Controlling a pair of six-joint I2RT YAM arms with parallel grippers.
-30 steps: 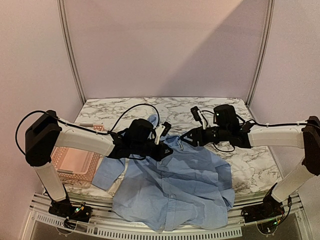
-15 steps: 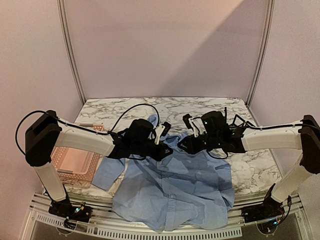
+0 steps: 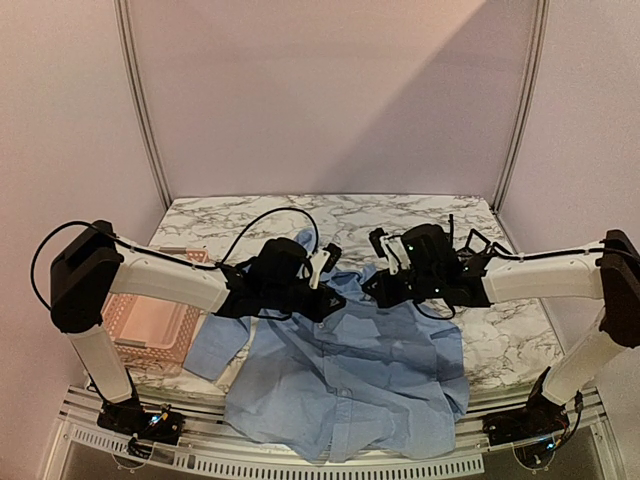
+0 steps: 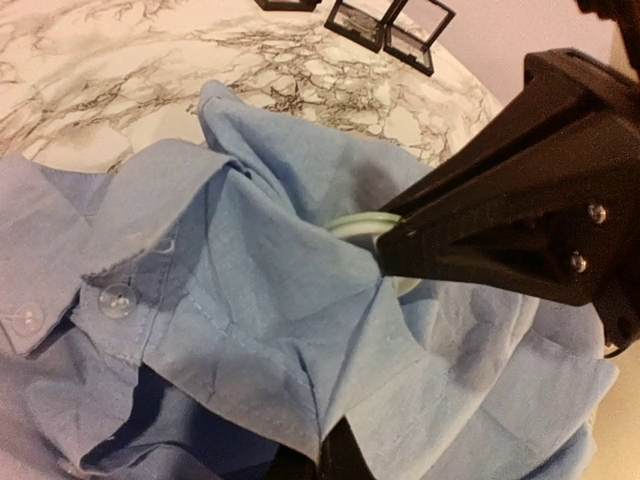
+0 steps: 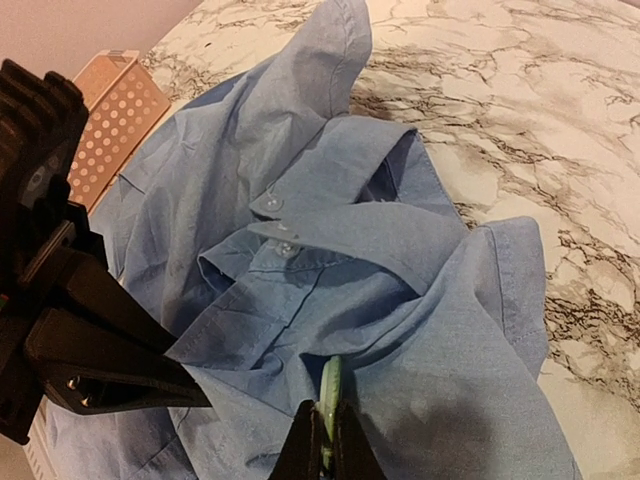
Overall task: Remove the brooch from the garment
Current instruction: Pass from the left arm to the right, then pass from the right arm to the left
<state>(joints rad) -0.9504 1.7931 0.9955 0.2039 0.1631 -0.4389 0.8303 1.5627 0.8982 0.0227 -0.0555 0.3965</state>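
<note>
The right tool (image 5: 324, 432) pinches the pale green brooch (image 5: 330, 385), pinned near the collar at the far edge of the shirt (image 3: 350, 370) on the bench (image 3: 260, 215). The left tool (image 3: 318, 298) clamps cloth just beside it. Pulling hard could tear the fabric, or drag the shirt along if that clamp slips.

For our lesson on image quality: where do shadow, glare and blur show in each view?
Top external: a diagonal shadow crosses the back wall; no glare on the shirt. Left wrist: shirt sharp, the right hand a dark mass. Right wrist: marble table crisp, near fingertips blurred around the brooch.
</note>
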